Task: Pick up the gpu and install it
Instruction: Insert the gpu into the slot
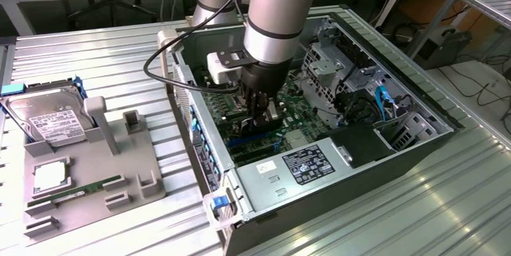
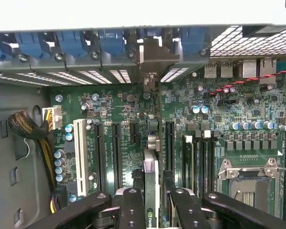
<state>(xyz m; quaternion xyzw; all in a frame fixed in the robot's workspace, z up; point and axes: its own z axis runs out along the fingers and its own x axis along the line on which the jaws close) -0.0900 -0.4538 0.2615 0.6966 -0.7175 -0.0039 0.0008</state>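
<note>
The gpu (image 2: 151, 171) stands on edge over the green motherboard (image 2: 119, 100) inside the open PC case (image 1: 399, 97). Its silver end bracket (image 2: 155, 55) sits against the row of rear slot openings. My gripper (image 2: 152, 210) is shut on the card, one black finger (image 2: 131, 210) on each side of it. In the exterior view the gripper (image 1: 262, 112) reaches straight down into the case with the gpu (image 1: 271, 112) between its fingers, low over the board's expansion slots. Whether the card's edge is in a slot I cannot tell.
A white slot (image 2: 79, 157), a bare CPU socket (image 2: 248, 183) and a sleeved cable bundle (image 2: 28, 129) lie around the card. The power supply (image 1: 307, 163) fills the case's near end. On the exterior view's left, a grey fixture (image 1: 143, 175) holds a hard drive (image 1: 49, 121) and a RAM stick (image 1: 76, 191).
</note>
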